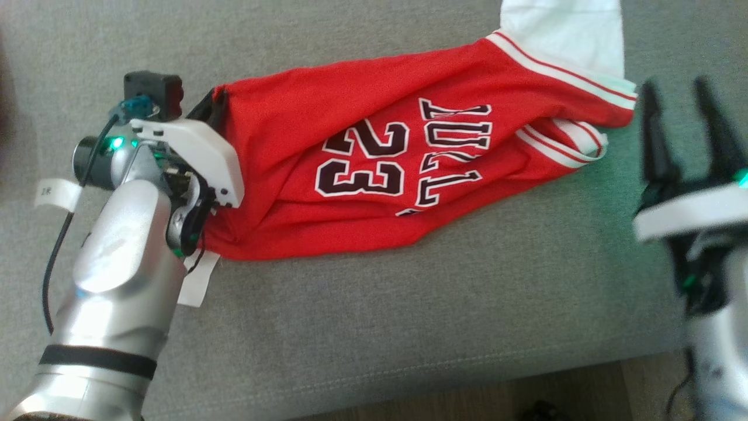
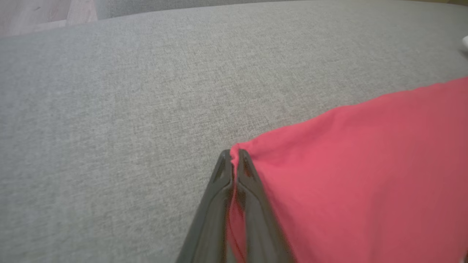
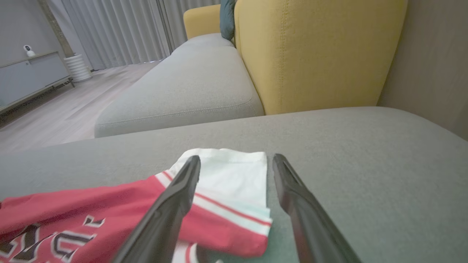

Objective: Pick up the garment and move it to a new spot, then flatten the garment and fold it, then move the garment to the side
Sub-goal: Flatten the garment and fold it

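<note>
The garment (image 1: 362, 158) is a red jersey with dark "23" lettering and white sleeves, lying crumpled across the grey sofa cushion (image 1: 409, 316). My left gripper (image 2: 234, 157) is shut on the jersey's left hem corner, red cloth (image 2: 365, 175) pinched between its two dark fingers. In the head view that left gripper (image 1: 211, 105) sits at the garment's left end. My right gripper (image 1: 681, 108) hovers open just right of the striped white sleeve (image 1: 575, 41). From the right wrist, the open right gripper (image 3: 236, 160) frames the white sleeve (image 3: 226, 171) with nothing between its fingers.
A yellow sofa backrest (image 3: 310, 54) rises behind the cushion, with another grey seat (image 3: 190, 84) beyond. Wooden floor (image 3: 55, 113) and a low cabinet (image 3: 29, 76) lie at the far left. The cushion's front edge (image 1: 467, 374) runs along the bottom of the head view.
</note>
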Robot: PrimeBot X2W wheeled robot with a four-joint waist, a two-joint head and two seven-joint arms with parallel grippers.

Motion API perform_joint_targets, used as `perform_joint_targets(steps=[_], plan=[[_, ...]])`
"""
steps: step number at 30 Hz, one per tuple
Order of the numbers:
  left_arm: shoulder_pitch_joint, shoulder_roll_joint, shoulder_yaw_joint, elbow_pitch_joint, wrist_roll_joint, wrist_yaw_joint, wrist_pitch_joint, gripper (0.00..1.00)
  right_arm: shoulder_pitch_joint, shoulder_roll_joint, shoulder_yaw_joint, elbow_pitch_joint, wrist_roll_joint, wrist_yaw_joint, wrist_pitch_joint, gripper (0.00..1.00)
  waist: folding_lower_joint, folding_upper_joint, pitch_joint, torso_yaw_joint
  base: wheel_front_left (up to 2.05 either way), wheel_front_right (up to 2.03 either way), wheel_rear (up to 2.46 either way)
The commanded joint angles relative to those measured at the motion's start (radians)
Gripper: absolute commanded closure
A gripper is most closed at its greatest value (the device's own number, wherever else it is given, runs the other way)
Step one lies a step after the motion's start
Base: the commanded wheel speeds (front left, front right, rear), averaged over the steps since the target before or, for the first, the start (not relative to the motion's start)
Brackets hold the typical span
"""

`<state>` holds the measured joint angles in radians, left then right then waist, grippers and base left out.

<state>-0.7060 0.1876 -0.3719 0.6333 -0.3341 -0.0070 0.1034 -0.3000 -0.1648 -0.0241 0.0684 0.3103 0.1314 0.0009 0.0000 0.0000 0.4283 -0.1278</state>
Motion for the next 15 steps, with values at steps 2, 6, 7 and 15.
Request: perform_joint_targets(steps=[2, 6, 7, 15], plan=[[-0.033, 0.027, 0.023, -0.046, 0.006, 0.007, -0.007, 1.00, -0.090, -0.056, 0.000, 0.027, 0.033, -0.001, 0.017, 0.00, 0.0000, 0.0000, 0.027, 0.018, 0.00, 0.00, 0.00], [-0.055, 0.021, 0.017, -0.083, 0.007, 0.006, -0.023, 1.00, -0.223, -0.122, -0.014, 0.162, 0.082, -0.001, 0.048, 0.00, 0.0000, 0.0000, 0.064, 0.045, 0.00, 0.00, 0.00], [-0.059, 0.019, 0.014, -0.091, 0.007, 0.005, -0.026, 1.00, -0.255, -0.139, -0.010, 0.202, 0.093, -0.001, 0.061, 0.00, 0.0000, 0.0000, 0.071, 0.052, 0.00, 0.00, 0.00], [-0.081, 0.004, -0.007, -0.134, 0.012, 0.001, -0.052, 1.00, -0.448, -0.234, 0.111, 0.465, 0.172, -0.001, 0.141, 0.00, 0.0000, 0.0000, 0.118, 0.098, 0.00, 0.00, 0.00]])
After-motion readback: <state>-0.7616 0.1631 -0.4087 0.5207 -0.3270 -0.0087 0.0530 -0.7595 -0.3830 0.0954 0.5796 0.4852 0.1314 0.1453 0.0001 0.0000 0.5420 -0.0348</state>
